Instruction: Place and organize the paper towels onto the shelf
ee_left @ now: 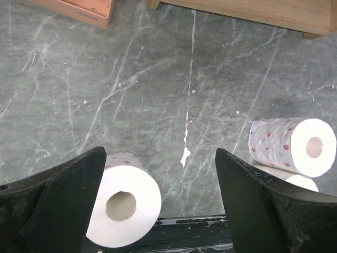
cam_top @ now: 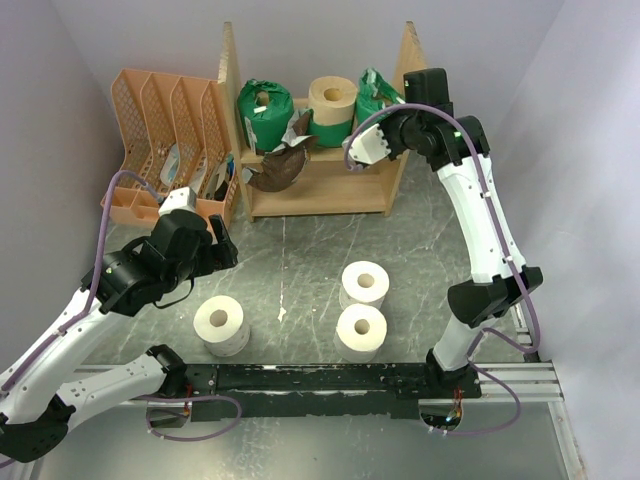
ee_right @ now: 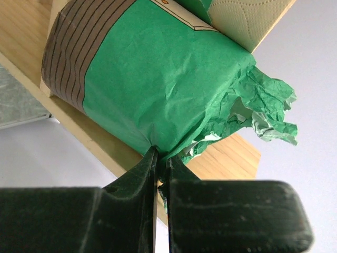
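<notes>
The wooden shelf (cam_top: 320,195) stands at the back. On its upper board are a green-wrapped paper towel roll (cam_top: 265,110), a cream roll (cam_top: 332,95) with green wrapper around its lower part, and a green-wrapped roll (cam_top: 380,95) at the right. My right gripper (cam_top: 368,128) (ee_right: 160,158) is shut on that right roll's (ee_right: 158,68) crinkled green wrapper, just above the board (ee_right: 237,158). A torn brown wrapper hangs over the upper board's front edge. Three white rolls (cam_top: 221,325) (cam_top: 365,283) (cam_top: 361,332) stand on the table. My left gripper (cam_top: 215,245) (ee_left: 159,153) hangs open above the table, with one white roll (ee_left: 124,203) by its left finger.
An orange lattice file rack (cam_top: 170,140) stands left of the shelf, close to my left arm. A flowered white roll (ee_left: 295,145) and another below it (ee_left: 295,181) lie to the right in the left wrist view. The black base rail (cam_top: 330,378) runs along the near edge.
</notes>
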Tool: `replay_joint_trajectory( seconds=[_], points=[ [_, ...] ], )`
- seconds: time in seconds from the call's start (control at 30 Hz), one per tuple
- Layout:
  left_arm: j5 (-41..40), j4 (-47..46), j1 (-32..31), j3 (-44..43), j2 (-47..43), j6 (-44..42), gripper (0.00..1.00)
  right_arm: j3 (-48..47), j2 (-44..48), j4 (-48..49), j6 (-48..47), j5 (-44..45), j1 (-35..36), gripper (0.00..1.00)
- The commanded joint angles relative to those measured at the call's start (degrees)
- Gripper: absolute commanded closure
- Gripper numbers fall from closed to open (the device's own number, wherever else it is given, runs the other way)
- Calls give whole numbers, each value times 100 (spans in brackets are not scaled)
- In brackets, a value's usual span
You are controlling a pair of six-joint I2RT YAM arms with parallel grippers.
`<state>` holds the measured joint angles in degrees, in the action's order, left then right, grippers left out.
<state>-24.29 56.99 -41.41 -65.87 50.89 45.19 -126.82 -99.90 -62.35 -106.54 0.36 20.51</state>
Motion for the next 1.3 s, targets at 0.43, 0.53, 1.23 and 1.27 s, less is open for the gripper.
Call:
replay_joint_trajectory(
  seconds=[0.43, 0.53, 1.23, 1.27],
  points=[
    [-23, -175, -19, -31, 28, -155, 3, 667, 702, 1141, 221, 69, -45, 0],
    [-23, -132, -21, -40, 20, -131, 3, 834, 946, 1425, 108, 31, -11, 0],
    [3200, -840, -18, -1759, -145, -2760, 1, 2648, 4168, -1178, 4601, -2179, 375, 0],
    [3333, -796, -21, -1796, -153, -2821, 1, 3043, 4431, -1645, 4424, -2402, 353, 0]
  ],
)
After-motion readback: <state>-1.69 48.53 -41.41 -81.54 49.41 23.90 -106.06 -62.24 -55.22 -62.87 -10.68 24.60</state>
